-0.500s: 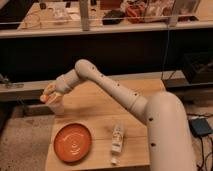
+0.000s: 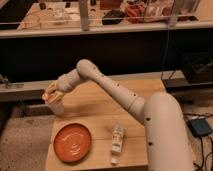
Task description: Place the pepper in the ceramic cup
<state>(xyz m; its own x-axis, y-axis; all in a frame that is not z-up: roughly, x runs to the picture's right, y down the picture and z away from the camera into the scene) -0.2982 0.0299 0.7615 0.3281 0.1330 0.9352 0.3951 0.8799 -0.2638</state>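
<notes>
The ceramic cup point(image 2: 56, 106) is a small pale cream cup standing upright at the far left edge of the wooden table point(image 2: 95, 107). The pepper point(image 2: 48, 95) shows as a small orange and yellowish bit right at the cup's rim. My gripper point(image 2: 54, 94) is at the end of the arm stretched out to the left, directly over the cup's mouth and against the pepper. The gripper hides most of the pepper, so I cannot tell whether it rests in the cup or is held above it.
A flat round orange plate point(image 2: 72, 142) lies at the table's front left. A white bottle with a label point(image 2: 117, 140) lies on its side to the right of the plate. My arm point(image 2: 120, 92) crosses the table's middle. A counter and railing stand behind.
</notes>
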